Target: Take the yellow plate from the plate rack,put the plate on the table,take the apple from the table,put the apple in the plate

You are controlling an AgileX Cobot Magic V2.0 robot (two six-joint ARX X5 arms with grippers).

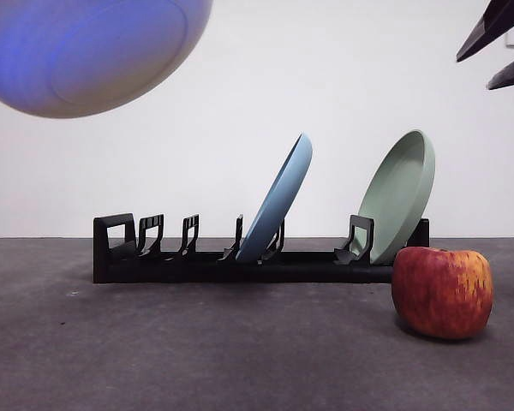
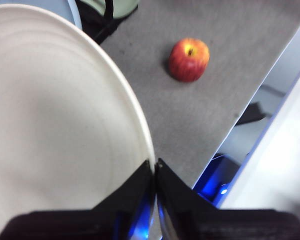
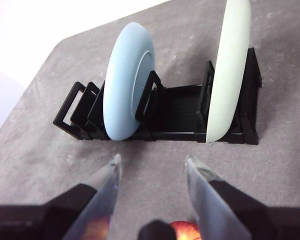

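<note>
The yellow plate (image 2: 55,125), pale cream, is held up in the air by its rim in my left gripper (image 2: 155,167), whose jaws are shut on it. In the front view it is a big blurred disc (image 1: 86,51) at the top left, high above the table (image 1: 197,351). The plate rack (image 1: 240,265) is long, low and black. The apple (image 1: 442,293), red with yellow streaks, sits on the table at the rack's right end and also shows in the left wrist view (image 2: 189,60). My right gripper (image 3: 152,167) is open and empty, high above the apple (image 3: 185,230); its tips (image 1: 497,51) show at the top right.
A light blue plate (image 1: 278,197) leans in the rack's middle slots and a sage green plate (image 1: 398,193) in its right end; both show in the right wrist view (image 3: 127,82) (image 3: 230,70). The table's edge (image 2: 250,105) runs past the apple.
</note>
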